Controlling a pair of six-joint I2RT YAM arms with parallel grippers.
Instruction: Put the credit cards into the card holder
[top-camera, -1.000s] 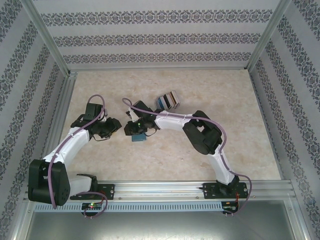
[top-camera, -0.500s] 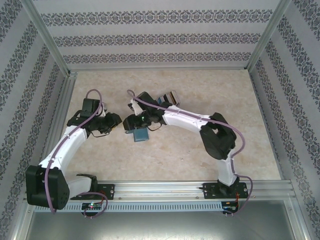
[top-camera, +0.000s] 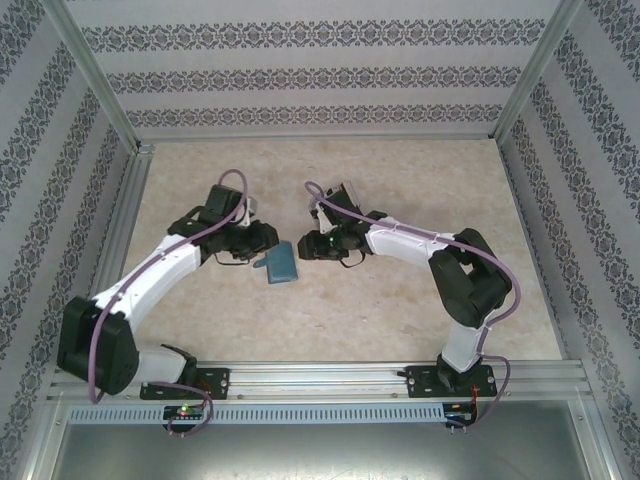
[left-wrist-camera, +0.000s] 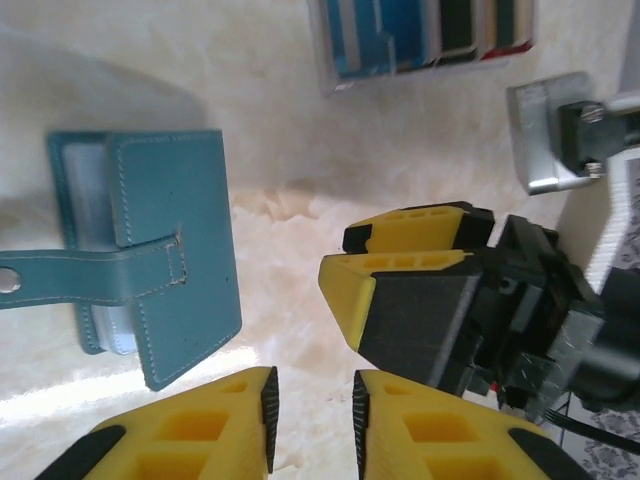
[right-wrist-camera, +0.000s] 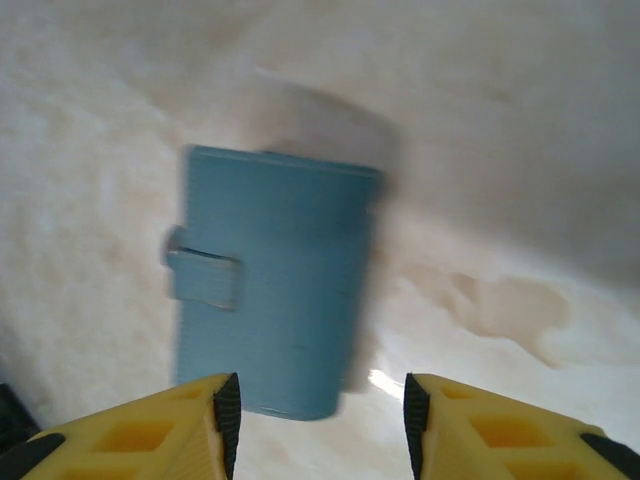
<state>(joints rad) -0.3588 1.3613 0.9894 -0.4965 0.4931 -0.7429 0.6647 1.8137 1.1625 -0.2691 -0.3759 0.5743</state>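
Stretching in from the near left corner of the pale marbled surface, the left arm ends at mid-surface with the left fingers pointing right. In the left wrist view these yellow fingers stand nearly together, with a narrow slit between their dark pads and nothing in it. Just right of them, and slightly nearer the arm bases, lies the card holder, a teal stitched wallet flat on the surface. From above I cannot tell whether the left fingers touch its edge, though the left wrist view shows it apart from them, its strap running off the left side of that picture and pale inner pockets showing along one edge. The right wrist view has it blurred, on the surface ahead of the right fingers. From above, those sit just right of the holder, pointing left toward it and facing the left pair; their pads stand well apart and hold nothing. Beyond them, farther from the bases, the credit cards stand on edge in a clear stand, showing blue, whitish, dark and red edges side by side. From above they are partly hidden by the right arm, which bends back to the near right.
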